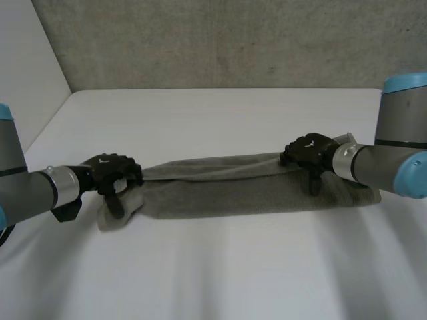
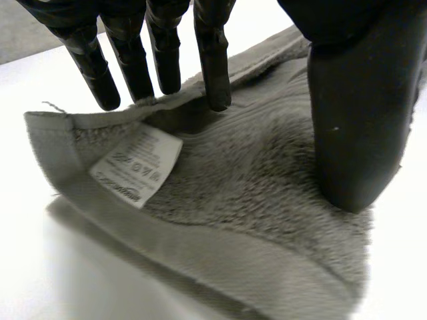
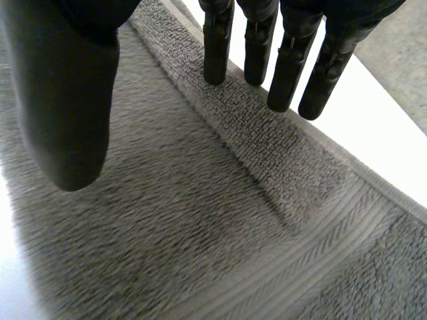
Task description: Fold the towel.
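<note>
Towel: I see the grey towel (image 1: 233,193) lying as a long, narrow band across the middle of the white tabletop (image 1: 220,267), running from one hand to the other. An upper layer along its far edge looks pulled straight between them.
Towel, left end: in the left wrist view the hem (image 2: 60,143) stands up a little at the corner, and a white care label (image 2: 137,163) shows on the inner side.
Towel, right end: in the right wrist view I see a raised ridge of pile (image 3: 267,133) running along the far edge, with a woven border band crossing beyond it.
Left hand: my left hand (image 1: 110,170) sits on the towel's left end. Its fingers (image 2: 213,60) are straight and spread from the thumb, tips at the raised hem, while the thumb (image 2: 360,120) rests down on the pile, well apart from them.
Right hand: my right hand (image 1: 310,150) is near the towel's right end, at its far edge. Its fingers (image 3: 287,67) are straight, tips on the ridge, and the thumb (image 3: 63,100) stands apart over the flat pile, so nothing is clamped.
Arms: the left arm (image 1: 33,193) and the right arm (image 1: 393,167) come in low from the two sides.
Background: a grey concrete wall (image 1: 220,40) lies behind the tabletop.
</note>
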You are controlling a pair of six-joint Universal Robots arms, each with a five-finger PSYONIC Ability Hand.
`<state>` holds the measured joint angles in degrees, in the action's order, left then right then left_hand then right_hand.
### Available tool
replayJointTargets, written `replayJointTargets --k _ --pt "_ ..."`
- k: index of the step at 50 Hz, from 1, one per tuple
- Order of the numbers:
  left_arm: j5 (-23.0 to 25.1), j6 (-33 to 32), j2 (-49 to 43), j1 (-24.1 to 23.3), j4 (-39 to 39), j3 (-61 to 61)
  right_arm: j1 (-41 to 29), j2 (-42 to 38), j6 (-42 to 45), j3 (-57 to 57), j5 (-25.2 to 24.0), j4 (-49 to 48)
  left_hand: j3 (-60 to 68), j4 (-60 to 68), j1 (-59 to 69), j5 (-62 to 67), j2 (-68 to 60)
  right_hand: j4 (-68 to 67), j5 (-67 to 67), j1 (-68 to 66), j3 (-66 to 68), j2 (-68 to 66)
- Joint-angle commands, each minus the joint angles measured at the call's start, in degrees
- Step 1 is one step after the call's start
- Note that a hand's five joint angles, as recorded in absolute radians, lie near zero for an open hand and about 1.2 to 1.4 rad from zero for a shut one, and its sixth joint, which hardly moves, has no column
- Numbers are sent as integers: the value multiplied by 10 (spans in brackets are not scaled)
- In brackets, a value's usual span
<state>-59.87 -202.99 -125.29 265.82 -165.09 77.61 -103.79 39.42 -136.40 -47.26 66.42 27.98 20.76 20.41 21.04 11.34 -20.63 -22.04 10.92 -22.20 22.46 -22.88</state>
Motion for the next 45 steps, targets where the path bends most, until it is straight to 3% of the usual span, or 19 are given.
replayJointTargets --k 1,13,23,38,45 --pt "-41 0 -45 -3 0 -71 -14 -74 -52 128 26 1 9 12 6 3 -10 108 -96 109 -112 116" --pt "-60 45 -77 -7 -2 -153 -21 -104 -129 216 27 -13 6 9 3 0 -7 120 -109 122 -125 129" --pt "-61 50 -62 -12 0 -135 -23 -81 -149 204 26 -10 6 9 3 0 -7 110 -98 111 -114 118" --pt "-52 42 54 -7 -5 25 14 66 -131 8 -43 18 6 9 3 0 -7 84 -73 86 -88 93" --pt "-21 -10 107 -5 -30 132 57 137 -78 -108 -47 2 11 14 8 5 -12 84 -73 86 -88 93"
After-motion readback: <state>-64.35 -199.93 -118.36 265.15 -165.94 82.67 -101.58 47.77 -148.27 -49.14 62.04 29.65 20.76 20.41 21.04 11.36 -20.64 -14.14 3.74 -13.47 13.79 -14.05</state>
